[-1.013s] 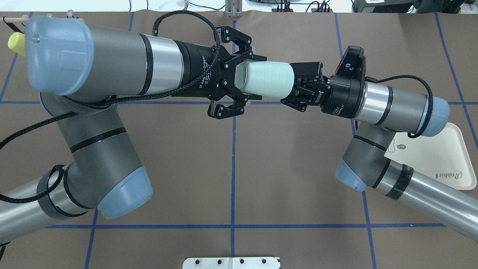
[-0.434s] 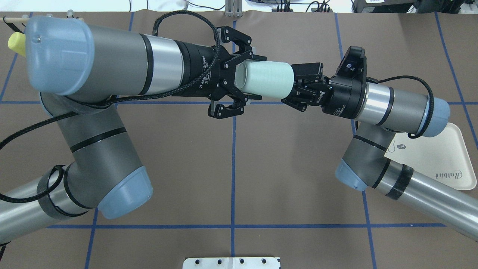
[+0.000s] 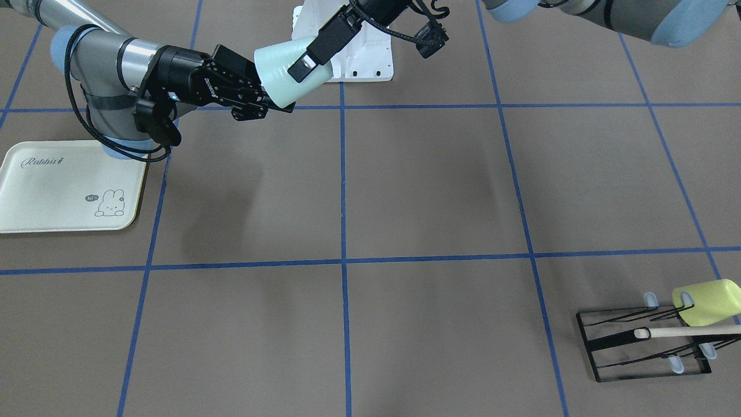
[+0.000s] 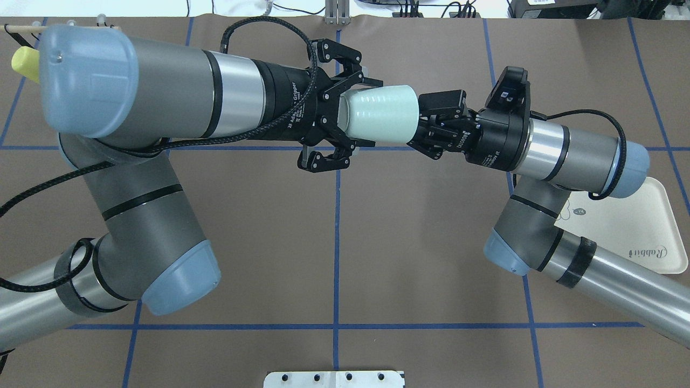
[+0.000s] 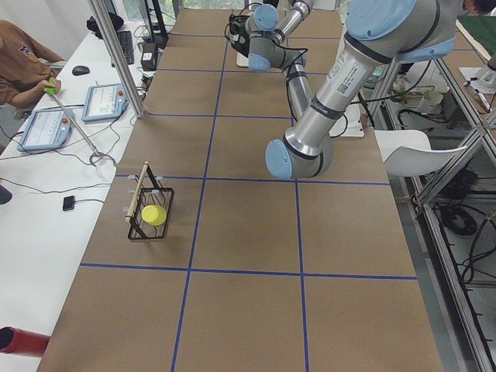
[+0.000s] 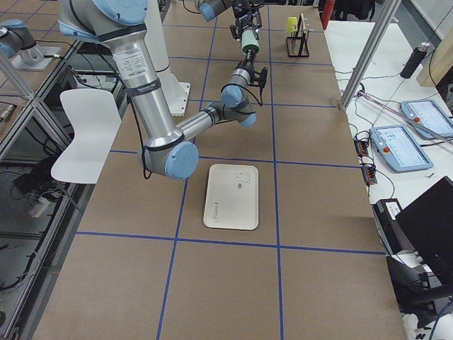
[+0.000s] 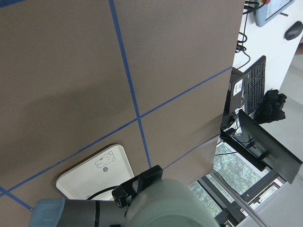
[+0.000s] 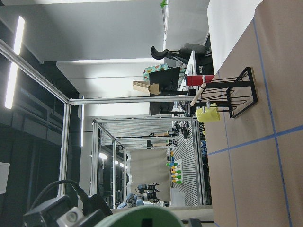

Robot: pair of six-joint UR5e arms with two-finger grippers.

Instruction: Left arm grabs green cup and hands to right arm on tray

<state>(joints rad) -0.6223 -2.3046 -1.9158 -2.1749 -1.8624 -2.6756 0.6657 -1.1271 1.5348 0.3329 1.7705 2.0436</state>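
The green cup lies sideways in the air over the far middle of the table, held between both grippers. My left gripper is around its narrow base end, with one finger across its side. My right gripper is closing on the wide rim end. The cup also shows in the front view and in the right side view. The cream tray lies flat on the table under my right arm with nothing on it, partly hidden by that arm, and shows whole in the front view.
A black wire rack with a wooden dowel holds a yellow-green cup at the table's far left corner. The white base plate sits at the near edge. Blue tape lines cross the brown table.
The cup has shifted a little toward my left gripper and tilted, so it looks shorter from above. Both arms have stayed almost where they were.
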